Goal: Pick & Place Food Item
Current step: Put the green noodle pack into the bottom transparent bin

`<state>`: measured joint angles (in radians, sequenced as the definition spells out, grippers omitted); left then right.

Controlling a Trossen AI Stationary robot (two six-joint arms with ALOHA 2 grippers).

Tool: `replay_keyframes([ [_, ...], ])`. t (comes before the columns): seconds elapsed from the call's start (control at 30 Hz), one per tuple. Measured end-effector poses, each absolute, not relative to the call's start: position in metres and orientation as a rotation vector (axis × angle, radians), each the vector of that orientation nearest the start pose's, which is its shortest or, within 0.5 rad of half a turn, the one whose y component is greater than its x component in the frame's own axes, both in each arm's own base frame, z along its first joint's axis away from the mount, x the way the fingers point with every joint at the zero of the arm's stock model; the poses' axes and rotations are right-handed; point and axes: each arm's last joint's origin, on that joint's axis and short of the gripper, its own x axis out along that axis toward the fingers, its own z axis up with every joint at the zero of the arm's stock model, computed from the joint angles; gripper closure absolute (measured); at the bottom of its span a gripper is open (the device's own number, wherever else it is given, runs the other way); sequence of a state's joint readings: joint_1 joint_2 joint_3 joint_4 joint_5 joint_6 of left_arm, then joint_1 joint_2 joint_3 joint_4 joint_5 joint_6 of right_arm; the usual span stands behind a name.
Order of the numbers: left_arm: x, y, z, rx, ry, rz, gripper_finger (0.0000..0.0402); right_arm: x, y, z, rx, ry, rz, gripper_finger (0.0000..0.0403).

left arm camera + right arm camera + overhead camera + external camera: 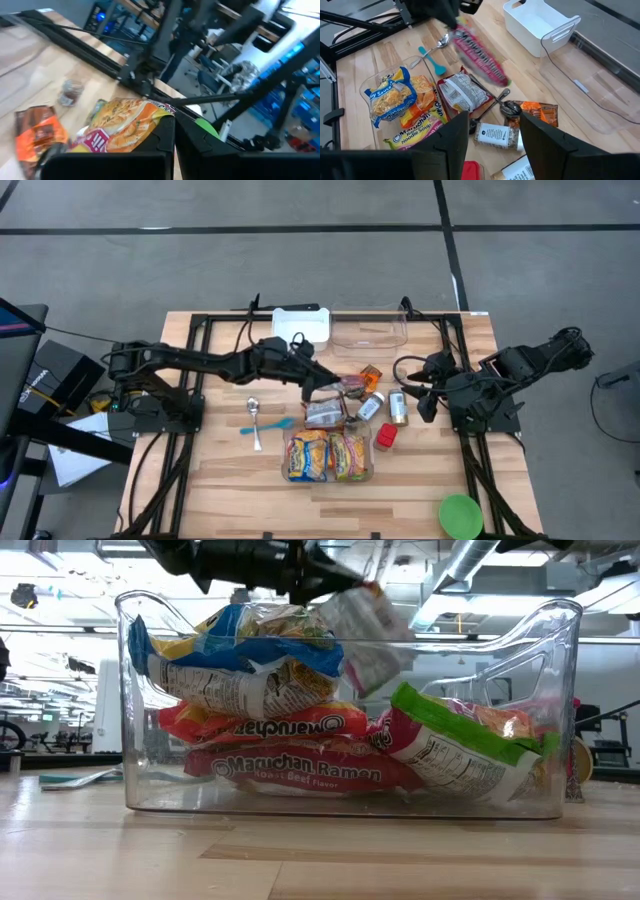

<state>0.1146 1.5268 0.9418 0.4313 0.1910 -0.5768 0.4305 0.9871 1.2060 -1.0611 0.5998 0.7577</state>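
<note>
Centrally, a noodle packet [352,385] is shown clamped in the left end effector [322,387] and lifted clear of the tabletop [210,480], above the clutter behind the clear bin [288,470]. The packet is a flat, crinkled plastic pouch; in the left wrist view its face [125,125] is orange and yellow with a noodle picture and a pink label, while in the right wrist view [480,56] it appears as a long red and pink strip with blurred, unreadable lettering. In the low view, "Maruchan Ramen" and "Roast Beef Flavor" are legible on a red packet [300,768] in the bin, and "Soy Sauce" is legible in the right wrist view on a blue packet [387,97] there. The right end effector [422,390] is held partly open near a small jar [397,407].
</note>
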Motion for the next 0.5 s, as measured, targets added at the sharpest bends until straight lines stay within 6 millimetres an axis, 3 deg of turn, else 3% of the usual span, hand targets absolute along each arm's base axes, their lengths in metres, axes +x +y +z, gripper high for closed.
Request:
replay_keyframes([
  [0.5, 0.352, -0.010, 0.314, -0.506, 0.138, -0.133, 0.0401, 0.156, 0.046, 0.368, 0.208, 0.626, -0.424, 0.0232],
])
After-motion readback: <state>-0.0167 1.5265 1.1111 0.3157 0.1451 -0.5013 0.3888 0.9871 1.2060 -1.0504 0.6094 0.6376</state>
